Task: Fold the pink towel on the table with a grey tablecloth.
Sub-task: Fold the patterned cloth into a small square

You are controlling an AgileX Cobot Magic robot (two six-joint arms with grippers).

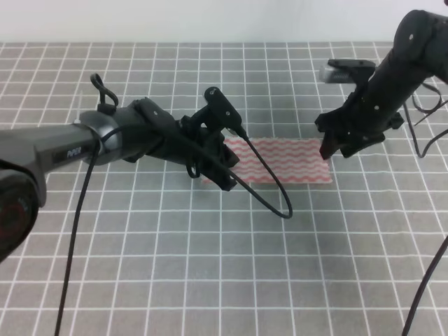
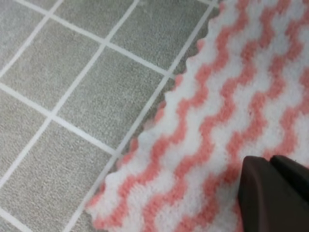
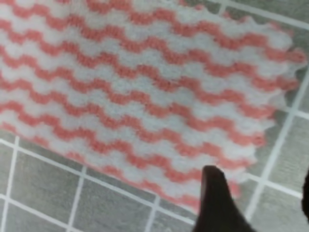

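Dark left fingertip (image 2: pixel 270 193) overlaps pink towel (image 2: pixel 231 111); neither gripper's opening readable, overhead included.

- One pink towel (image 1: pixel 283 161), lying flat as a wide strip.
- One table with a grey tablecloth (image 1: pixel 210 266), marked with a white grid.
- Two robot arms: one left gripper (image 1: pixel 218 175), one right gripper (image 1: pixel 334 148).
- Several black cables (image 1: pixel 269 183).

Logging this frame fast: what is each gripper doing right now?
Left gripper: at the towel's left edge; open or shut cannot be told.
Right gripper: open, over the towel's right edge, holding nothing.
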